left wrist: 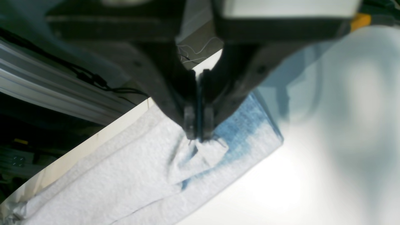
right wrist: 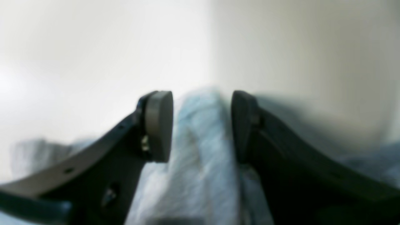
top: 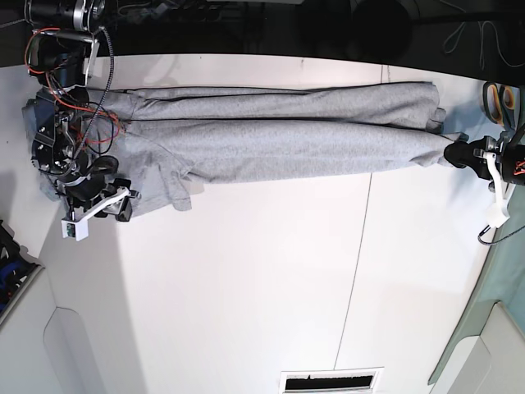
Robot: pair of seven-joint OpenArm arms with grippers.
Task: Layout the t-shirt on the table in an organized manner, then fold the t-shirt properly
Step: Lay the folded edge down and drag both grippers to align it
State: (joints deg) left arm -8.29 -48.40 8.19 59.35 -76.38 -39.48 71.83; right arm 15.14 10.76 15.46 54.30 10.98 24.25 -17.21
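Currently the grey t-shirt (top: 271, 135) lies stretched in a long band across the white desk (top: 271, 279). The left tool (left wrist: 198, 137) pinches one end's corner shut; the right tool (right wrist: 201, 125) stands open, cloth between its pads. With only one end held, further pulling could bunch the shirt.

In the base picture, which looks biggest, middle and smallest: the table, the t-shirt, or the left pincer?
1. the table
2. the t-shirt
3. the left pincer, far smaller than either.
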